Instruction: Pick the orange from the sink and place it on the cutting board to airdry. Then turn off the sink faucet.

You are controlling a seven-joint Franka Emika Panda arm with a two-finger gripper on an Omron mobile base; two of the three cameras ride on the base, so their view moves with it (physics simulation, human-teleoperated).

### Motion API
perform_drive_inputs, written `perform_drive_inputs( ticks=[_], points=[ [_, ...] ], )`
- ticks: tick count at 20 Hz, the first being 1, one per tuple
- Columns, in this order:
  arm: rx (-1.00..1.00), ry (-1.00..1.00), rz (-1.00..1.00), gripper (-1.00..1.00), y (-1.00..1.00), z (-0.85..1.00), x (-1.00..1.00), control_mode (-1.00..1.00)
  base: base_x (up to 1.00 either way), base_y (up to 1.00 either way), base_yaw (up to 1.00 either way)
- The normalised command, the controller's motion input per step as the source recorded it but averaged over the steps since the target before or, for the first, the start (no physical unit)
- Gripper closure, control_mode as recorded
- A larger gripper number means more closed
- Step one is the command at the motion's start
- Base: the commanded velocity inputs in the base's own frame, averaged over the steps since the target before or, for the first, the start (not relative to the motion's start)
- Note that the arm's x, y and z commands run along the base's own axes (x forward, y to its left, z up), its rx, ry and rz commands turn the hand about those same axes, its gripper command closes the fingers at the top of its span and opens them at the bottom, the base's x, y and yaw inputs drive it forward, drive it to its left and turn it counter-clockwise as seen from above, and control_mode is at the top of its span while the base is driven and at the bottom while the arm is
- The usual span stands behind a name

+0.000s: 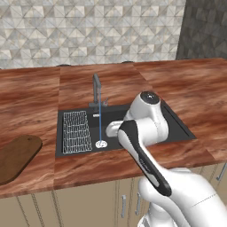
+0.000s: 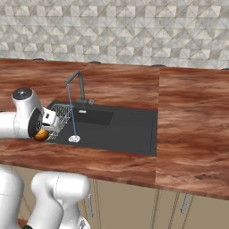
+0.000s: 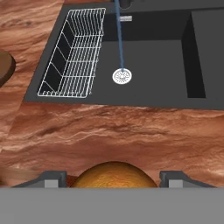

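The reddish wood-grain countertop [image 1: 31, 97], glossy and streaked, is seen spreading flat around the sink [image 1: 177, 126], a matt black rectangular basin with a shallower shelf on one side; in the hand view the basin lies at twelve o'clock of the gripper, beyond a strip of counter. The cutting board [image 1: 15, 155], dark brown, flat and round-cornered, is seen at about nine o'clock of the sink in the left base view, well apart from the basin and to the left of the arm; its edge is glimpsed at ten o'clock in the hand view, and the coming carry is judged to turn on that leftward bearing. A white wire rack [image 3: 74, 54], an open grid of thin rods, is set in the left end of the basin. The sink faucet [image 1: 96, 91], slim grey metal, is seen upright at the back rim, with a thin blue stream [image 3: 120, 39] falling to the round drain [image 3: 122, 76], so the water is judged to be running. The gripper [image 3: 113, 178] is seen pinching the orange [image 3: 113, 175], a small round dimpled fruit, between its dark fingertips, above the front counter strip
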Motion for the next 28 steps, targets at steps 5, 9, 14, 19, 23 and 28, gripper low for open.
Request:
perform_drive_inputs(
  ticks=[5, 9, 14, 19, 23, 28],
  points=[
    [0.0, 0.0, 0.09, 1.0, 0.48, 0.14, -0.08, -1.0, 0.0, 0.0, 0.0],
    [0.0, 0.0, 0.18, 1.0, 0.42, 0.1, -0.05, -1.0, 0.0, 0.0, 0.0],
    [-0.01, -0.01, 0.17, 1.0, 0.51, 0.04, -0.04, -1.0, 0.0, 0.0, 0.0],
    [-0.03, -0.01, 0.11, 1.0, 0.58, 0.02, -0.03, -1.0, 0.0, 0.0, 0.0],
    [-0.04, 0.0, 0.07, 1.0, 0.65, 0.0, 0.0, -1.0, 0.0, 0.0, 0.0],
    [-0.05, -0.01, 0.03, 1.0, 0.64, 0.0, 0.0, -1.0, 0.0, 0.0, 0.0]
  ],
)
